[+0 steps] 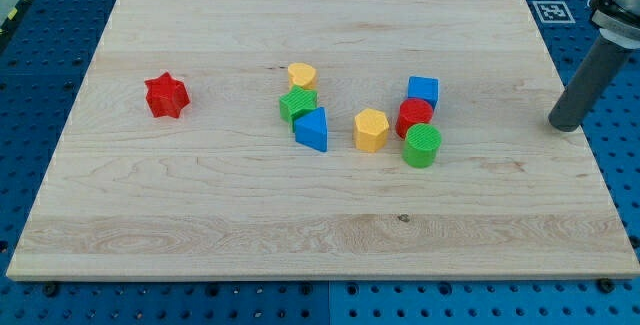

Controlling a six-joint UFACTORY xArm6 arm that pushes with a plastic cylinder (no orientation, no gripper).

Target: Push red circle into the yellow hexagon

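Observation:
The red circle (413, 117) lies right of the board's middle, touching the blue cube (423, 91) above it and the green circle (423, 146) below it. The yellow hexagon (371, 130) sits just to the red circle's left, a small gap between them. My tip (564, 123) is the lower end of a dark rod at the view's right, by the board's right edge, well to the right of the red circle.
A yellow heart (302, 75), a green block (298, 104) and a blue triangle (312, 130) cluster left of the hexagon. A red star (166, 96) sits at the left. The wooden board (300, 225) rests on a blue perforated table.

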